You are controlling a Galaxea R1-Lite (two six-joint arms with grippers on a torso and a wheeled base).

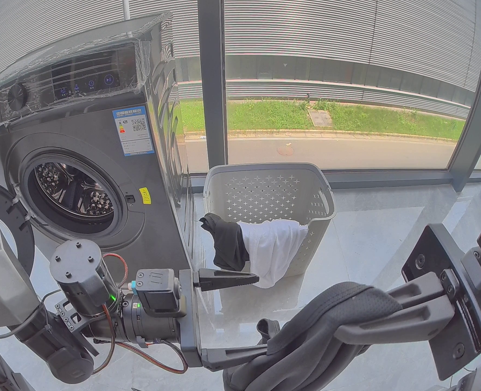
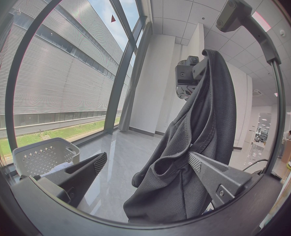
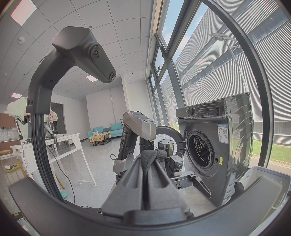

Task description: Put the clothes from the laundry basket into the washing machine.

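Note:
A dark grey garment (image 1: pixel 316 338) hangs from my right gripper (image 1: pixel 354 321), which is shut on it low at the front right. My left gripper (image 1: pixel 259 313) is open beside it, and the cloth drapes against its lower finger (image 1: pixel 235 354). In the left wrist view the garment (image 2: pixel 191 141) dangles from the right gripper (image 2: pixel 191 72) and rests on one finger (image 2: pixel 214 177). The grey laundry basket (image 1: pixel 273 191) stands on the floor by the window, with a black garment (image 1: pixel 227 240) and a white garment (image 1: pixel 273 251) over its front rim. The washing machine (image 1: pixel 88 137) is at left with its drum (image 1: pixel 75 194) exposed.
The washer's round door (image 1: pixel 1 218) hangs open to the left of the drum, close to my left arm. Glass window walls with a dark pillar (image 1: pixel 210 71) rise behind the basket. Bare glossy floor (image 1: pixel 370 234) lies to the right of the basket.

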